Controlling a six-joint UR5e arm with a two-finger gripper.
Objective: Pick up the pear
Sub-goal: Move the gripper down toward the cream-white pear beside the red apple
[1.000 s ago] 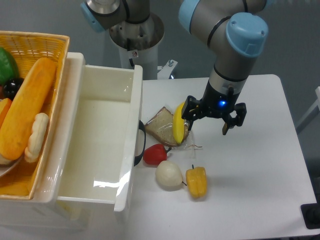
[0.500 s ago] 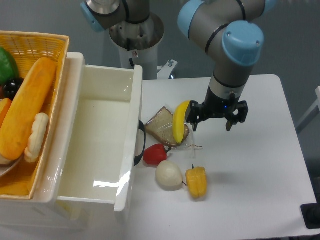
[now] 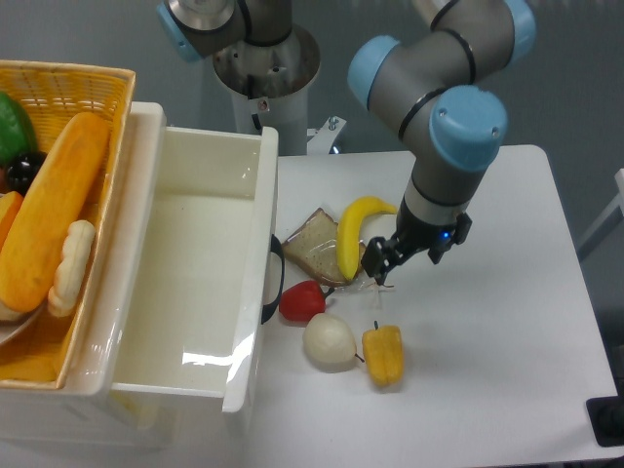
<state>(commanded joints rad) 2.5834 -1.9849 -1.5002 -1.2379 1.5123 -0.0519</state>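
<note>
The pear [image 3: 330,341] lies on the white table [image 3: 487,351], touching the red pepper [image 3: 302,300] at its upper left and sitting just beside the yellow bell pepper [image 3: 383,355] on its right. The gripper [image 3: 408,257] hangs above the table, up and to the right of the pear and clear of it — its dark fingers are spread apart with nothing between them. One finger stands close beside the banana [image 3: 353,234], which rests across a slice of bread [image 3: 312,244]. To the left stands an open white bin [image 3: 195,283], and beyond it a wicker basket [image 3: 107,88] holding a long bread loaf [image 3: 54,210] and other toy foods.
</note>
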